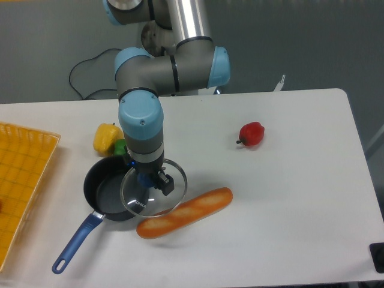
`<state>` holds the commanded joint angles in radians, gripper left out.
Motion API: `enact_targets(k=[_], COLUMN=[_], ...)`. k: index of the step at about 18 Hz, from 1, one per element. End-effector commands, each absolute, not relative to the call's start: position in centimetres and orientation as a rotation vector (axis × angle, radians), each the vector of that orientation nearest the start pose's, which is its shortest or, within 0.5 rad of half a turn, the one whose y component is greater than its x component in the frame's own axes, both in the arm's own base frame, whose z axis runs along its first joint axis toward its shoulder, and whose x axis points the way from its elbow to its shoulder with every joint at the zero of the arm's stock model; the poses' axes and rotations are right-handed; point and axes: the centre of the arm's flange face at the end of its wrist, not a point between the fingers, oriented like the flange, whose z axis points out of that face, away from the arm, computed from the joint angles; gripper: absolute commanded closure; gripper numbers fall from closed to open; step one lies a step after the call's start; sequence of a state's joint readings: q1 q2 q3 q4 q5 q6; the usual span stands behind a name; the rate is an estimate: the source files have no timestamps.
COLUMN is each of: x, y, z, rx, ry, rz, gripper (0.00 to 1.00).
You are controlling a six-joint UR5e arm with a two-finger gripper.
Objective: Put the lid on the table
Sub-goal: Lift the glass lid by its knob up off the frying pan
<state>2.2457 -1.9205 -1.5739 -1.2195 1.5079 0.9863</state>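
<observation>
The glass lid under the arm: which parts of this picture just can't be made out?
- Round glass lid: its knob is hidden by the gripper, so the grip is unclear.
- Green object: mostly hidden behind the arm's wrist.
- Yellow-orange gridded tray: cut off by the left edge.
- Dark object: cut off at the bottom-right corner.

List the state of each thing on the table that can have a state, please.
Round transparent glass lid: off the pot, gripped at its knob, overlapping the pot's right rim.
Dark pot with blue handle: uncovered, looks empty, standing on the white table.
Two-finger gripper: shut on the lid.
</observation>
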Motion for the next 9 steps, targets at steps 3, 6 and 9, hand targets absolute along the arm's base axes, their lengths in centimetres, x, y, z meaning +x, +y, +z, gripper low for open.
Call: enact_targets(k=[3,6,9], x=[-27.39,-27.44,-27.76], y=[56.68,56.63,56.08], z=[32.5,32.74,32.68], rx=[-3.06,-3.057,-3.062], ry=[0.483,0.48,0.494], rz=[-0.068,-0.066,-0.072], gripper=[0.45,0.45,0.45])
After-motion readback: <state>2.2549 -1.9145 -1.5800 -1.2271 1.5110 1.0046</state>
